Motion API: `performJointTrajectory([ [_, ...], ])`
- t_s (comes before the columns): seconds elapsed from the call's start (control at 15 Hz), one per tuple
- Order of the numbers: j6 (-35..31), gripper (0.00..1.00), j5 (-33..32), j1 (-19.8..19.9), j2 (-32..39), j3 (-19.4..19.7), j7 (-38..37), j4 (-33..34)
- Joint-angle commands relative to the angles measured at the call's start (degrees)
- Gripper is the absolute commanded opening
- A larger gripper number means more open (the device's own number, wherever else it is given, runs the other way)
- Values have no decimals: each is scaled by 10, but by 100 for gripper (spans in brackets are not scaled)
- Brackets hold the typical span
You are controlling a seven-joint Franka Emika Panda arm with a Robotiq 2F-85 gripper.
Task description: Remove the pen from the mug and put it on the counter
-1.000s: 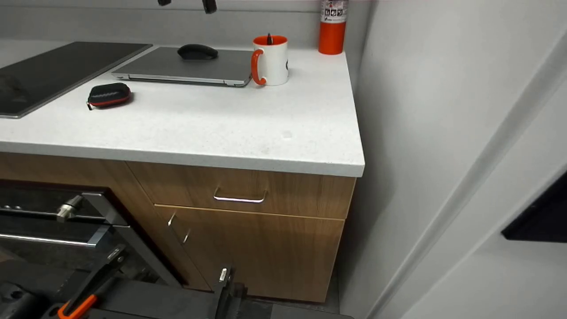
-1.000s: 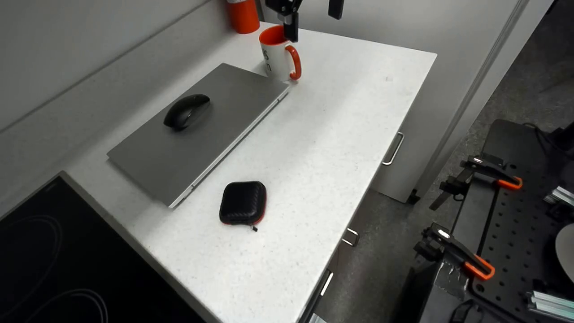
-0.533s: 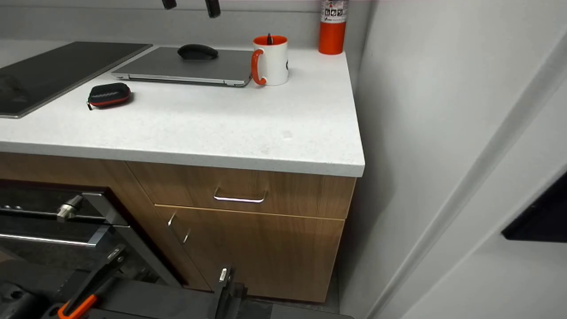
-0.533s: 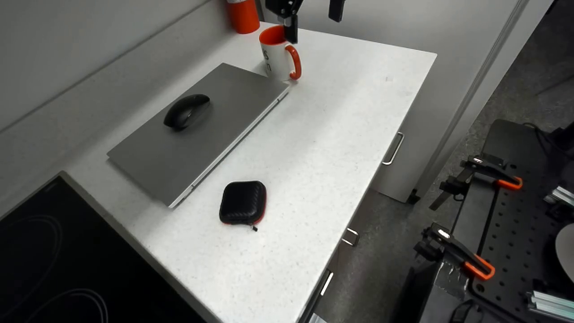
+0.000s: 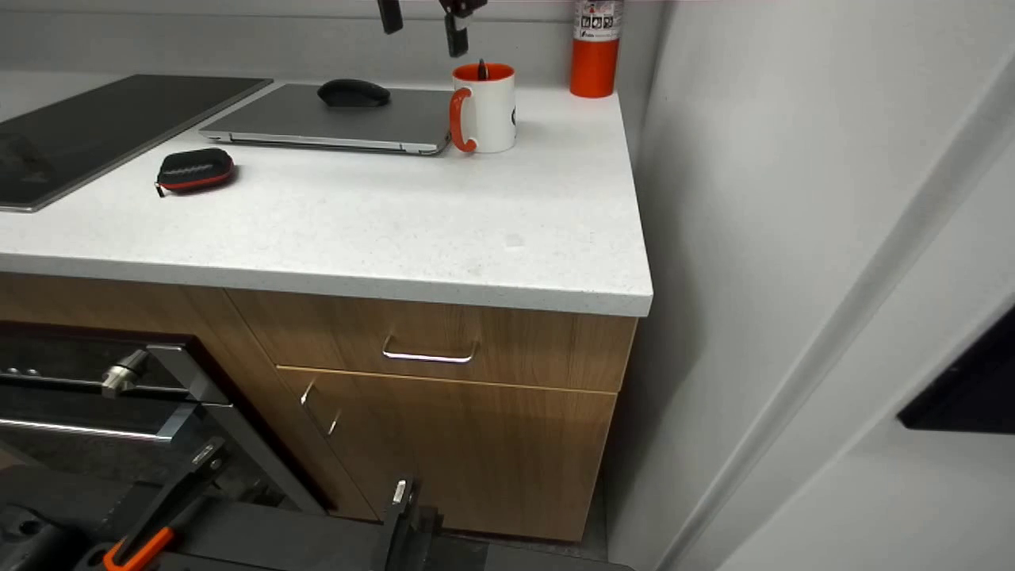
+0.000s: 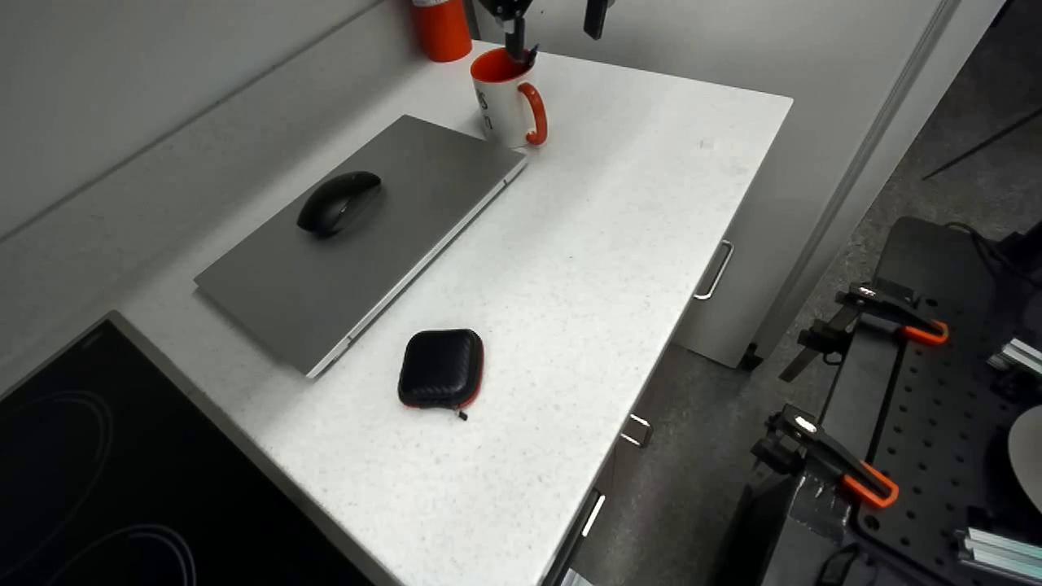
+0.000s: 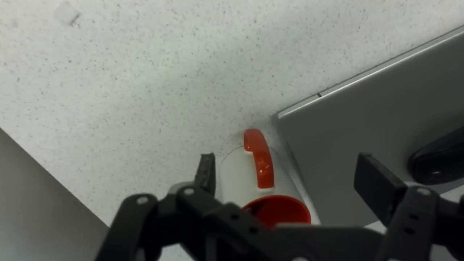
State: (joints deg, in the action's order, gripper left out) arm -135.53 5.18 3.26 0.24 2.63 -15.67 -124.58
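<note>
The pen (image 5: 482, 70) pokes up from the mug (image 5: 494, 119) near the back edge of the counter (image 5: 381, 218). The end effector (image 5: 424, 42) hangs above, jaws apart and empty; it should straddle the pen, pinch without catching the mug, then lift straight.

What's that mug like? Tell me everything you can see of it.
The mug is white outside, with a red-orange interior, rim and side handle. Its glossy surface looks ceramic, and dark markings, too small to read, show on its side. It stands upright on the counter, beside the corner of the closed laptop; whether they touch is unclear. A dark pen pokes out above its rim. The open end effector hangs above, not gripping it.
</note>
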Motion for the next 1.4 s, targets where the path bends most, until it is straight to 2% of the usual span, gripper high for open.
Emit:
performJointTrajectory([
  [0.0,-21,100,17,-1,70,4,-36,62],
  [0.47,-38,100,-2,-5,149,29,-117,134],
  [0.73,-28,100,7,-1,170,46,-134,160],
  [1.33,25,100,43,9,137,49,-108,150],
])
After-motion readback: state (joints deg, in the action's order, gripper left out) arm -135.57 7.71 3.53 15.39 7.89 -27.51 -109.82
